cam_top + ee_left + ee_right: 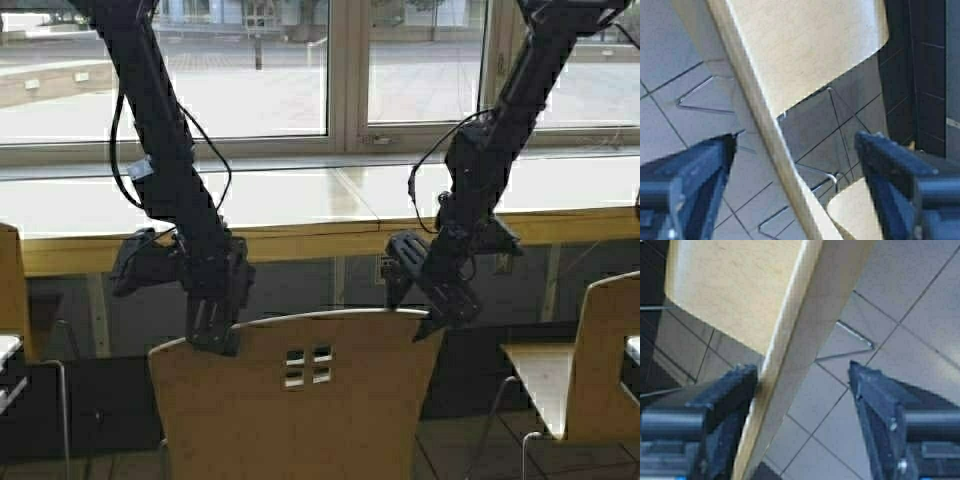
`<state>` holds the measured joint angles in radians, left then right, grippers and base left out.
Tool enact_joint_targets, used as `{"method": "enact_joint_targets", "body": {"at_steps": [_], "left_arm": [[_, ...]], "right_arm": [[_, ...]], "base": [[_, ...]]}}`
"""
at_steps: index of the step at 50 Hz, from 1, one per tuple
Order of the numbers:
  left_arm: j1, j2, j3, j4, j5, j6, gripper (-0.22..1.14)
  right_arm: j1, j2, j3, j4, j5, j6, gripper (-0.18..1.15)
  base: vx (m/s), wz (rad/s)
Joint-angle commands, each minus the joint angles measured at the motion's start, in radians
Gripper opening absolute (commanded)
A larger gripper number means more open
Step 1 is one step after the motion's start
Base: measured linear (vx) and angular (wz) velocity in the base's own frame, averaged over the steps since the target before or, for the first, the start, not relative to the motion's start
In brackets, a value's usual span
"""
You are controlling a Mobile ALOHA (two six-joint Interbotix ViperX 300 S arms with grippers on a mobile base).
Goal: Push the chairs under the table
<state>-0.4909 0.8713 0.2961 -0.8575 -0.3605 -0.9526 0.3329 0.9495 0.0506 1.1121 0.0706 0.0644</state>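
Observation:
A light-tan plywood chair (300, 400) with four small square cutouts stands in front of me, its back toward me. It faces the long table (330, 240) with the yellowish front edge. My left gripper (213, 335) is open and straddles the left top corner of the chair back. In the left wrist view (795, 136) the back's top edge (755, 105) runs between the fingers. My right gripper (440, 315) is open and straddles the right top corner. In the right wrist view (802, 367) the back's edge (790, 340) touches one finger (725, 395).
A second tan chair (590, 360) stands at the right, pulled out from the table. Part of a third chair (10, 290) shows at the left edge. Windows run behind the table. The floor is grey tile (900, 305).

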Motion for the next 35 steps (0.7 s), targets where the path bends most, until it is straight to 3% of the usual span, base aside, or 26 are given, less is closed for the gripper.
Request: {"method": "enact_joint_targets", "body": {"at_steps": [1, 13, 19, 35], "left_arm": [[-0.002, 0.014, -0.037, -0.002, -0.029, -0.002, 1.01], [0.0, 0.069, -0.067, -0.002, -0.046, -0.018, 1.01], [0.0, 0.083, -0.066, -0.002, -0.048, -0.037, 1.01], [0.0, 0.104, -0.077, -0.002, -0.054, -0.041, 1.01]], "right_arm": [[0.023, -0.023, -0.009, -0.002, -0.091, -0.003, 0.91], [0.063, -0.008, -0.014, 0.009, -0.175, 0.003, 0.91], [0.081, 0.014, -0.023, 0.095, -0.166, 0.04, 0.91], [0.104, 0.123, -0.176, 0.124, -0.095, 0.041, 0.9]], "base": [[0.01, 0.0], [0.01, 0.01], [0.02, 0.01], [0.01, 0.0]]}}
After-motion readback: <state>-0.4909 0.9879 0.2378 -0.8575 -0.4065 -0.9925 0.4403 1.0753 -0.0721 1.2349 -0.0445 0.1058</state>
